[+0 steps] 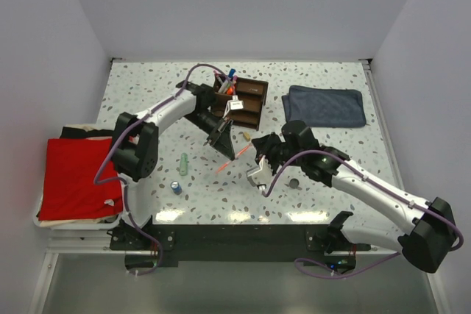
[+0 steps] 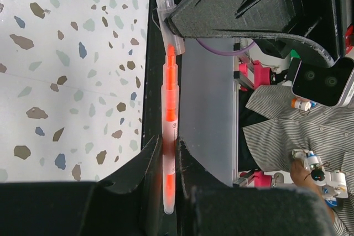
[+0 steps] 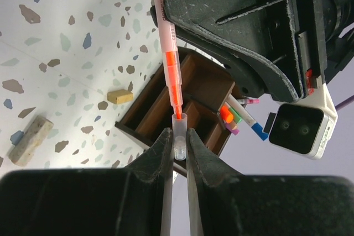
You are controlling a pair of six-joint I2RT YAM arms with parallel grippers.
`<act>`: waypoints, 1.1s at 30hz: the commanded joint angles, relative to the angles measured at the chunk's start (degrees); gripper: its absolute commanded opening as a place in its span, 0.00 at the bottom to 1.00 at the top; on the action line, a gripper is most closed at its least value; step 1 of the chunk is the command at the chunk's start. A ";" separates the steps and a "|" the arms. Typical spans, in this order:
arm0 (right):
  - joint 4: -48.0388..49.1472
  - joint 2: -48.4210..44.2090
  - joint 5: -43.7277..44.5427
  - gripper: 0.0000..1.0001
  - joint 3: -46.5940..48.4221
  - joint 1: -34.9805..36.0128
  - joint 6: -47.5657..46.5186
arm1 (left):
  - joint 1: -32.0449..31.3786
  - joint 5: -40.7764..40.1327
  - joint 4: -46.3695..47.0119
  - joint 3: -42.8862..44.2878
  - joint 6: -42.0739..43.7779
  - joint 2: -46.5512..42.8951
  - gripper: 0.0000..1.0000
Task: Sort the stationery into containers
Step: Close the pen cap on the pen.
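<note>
One slim orange pen, with a frosted translucent barrel and a clear cap, is held over the middle of the white, speckled terrazzo table, spanned between the two grippers. The left gripper pinches the barrel near the pen's middle between matte black angular fingers. The right gripper is nipped onto the clear cap. In the overhead view, one dark brown wooden organizer, box-shaped with long slots, sits at 12 o'clock from the pen. Its tall corner compartment holds a bunch of pens, with at least four coloured tips showing. One small tan block lies between the organizer and the pen. One pale green tube lies at 9 o'clock, one short blue cylinder at 8 o'clock and one dark disc at 4 o'clock. A quilted, folded blue-grey cloth is at 2 o'clock. A flat red cloth lies beyond the table's left edge at 9 o'clock.
</note>
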 commanded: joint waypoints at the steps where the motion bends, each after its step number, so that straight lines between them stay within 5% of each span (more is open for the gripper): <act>1: -2.07 1.07 -1.96 0.00 3.33 1.47 -2.89 | -0.50 3.29 0.27 4.20 -0.19 0.46 0.00; 15: -6.82 3.26 0.15 0.00 5.88 3.49 -6.33 | -1.55 3.55 2.46 5.34 -2.91 -0.16 0.00; 25: -12.62 7.13 8.05 0.00 9.04 7.44 -7.65 | -1.38 13.83 8.26 4.82 -12.32 0.11 0.00; 33: -13.59 6.43 7.71 0.00 9.48 10.96 -5.28 | -1.73 10.16 8.44 10.60 -11.18 3.18 0.00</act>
